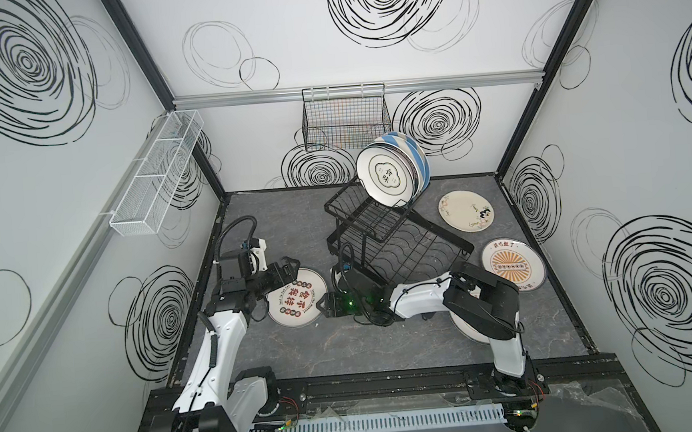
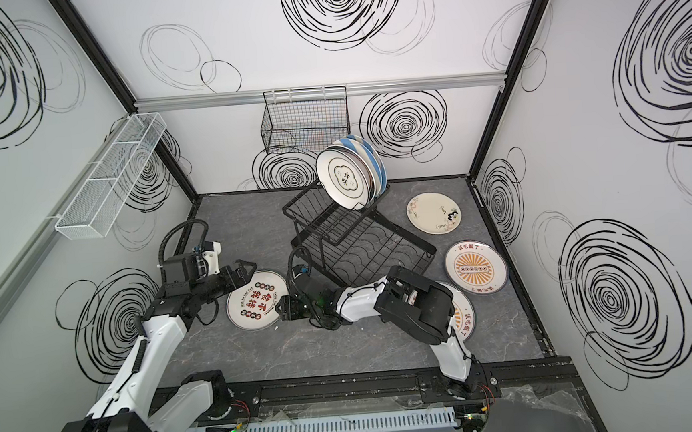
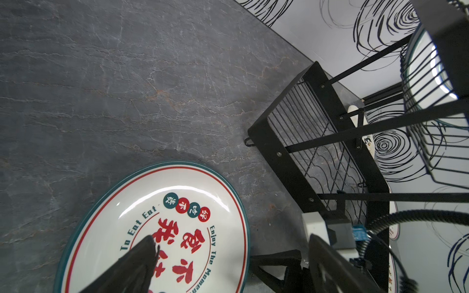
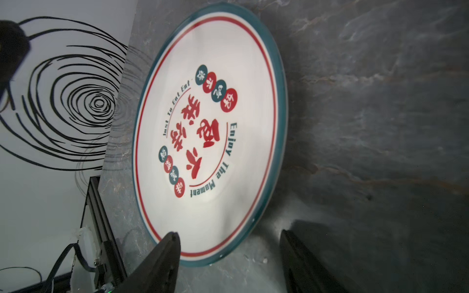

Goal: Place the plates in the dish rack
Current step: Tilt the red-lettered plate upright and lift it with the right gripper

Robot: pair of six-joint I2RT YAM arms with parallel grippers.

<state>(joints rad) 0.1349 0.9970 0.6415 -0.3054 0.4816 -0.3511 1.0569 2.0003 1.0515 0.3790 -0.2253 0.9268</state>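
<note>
A white plate with red characters and a teal rim (image 1: pixel 298 297) (image 2: pixel 258 300) lies flat on the table. My left gripper (image 1: pixel 290 269) (image 3: pixel 231 244) hangs open above it, one finger (image 3: pixel 142 253) over its face. My right gripper (image 1: pixel 325 306) (image 4: pixel 229 241) is open at the opposite rim, one finger (image 4: pixel 170 244) at the rim and the other over bare table. The black dish rack (image 1: pixel 378 231) (image 2: pixel 349 233) holds a cloud-emblem plate (image 1: pixel 385 174) and blue-striped plates (image 1: pixel 417 153) upright in its upper shelf. Its lower tray (image 3: pixel 317 142) is empty.
A floral plate (image 1: pixel 466 210) and an orange sunburst plate (image 1: pixel 513 267) lie flat right of the rack. Another sunburst plate (image 2: pixel 464 317) sits partly under my right arm. A black grid basket (image 1: pixel 345 117) hangs on the back wall and a white mesh basket (image 1: pixel 158 172) on the left wall.
</note>
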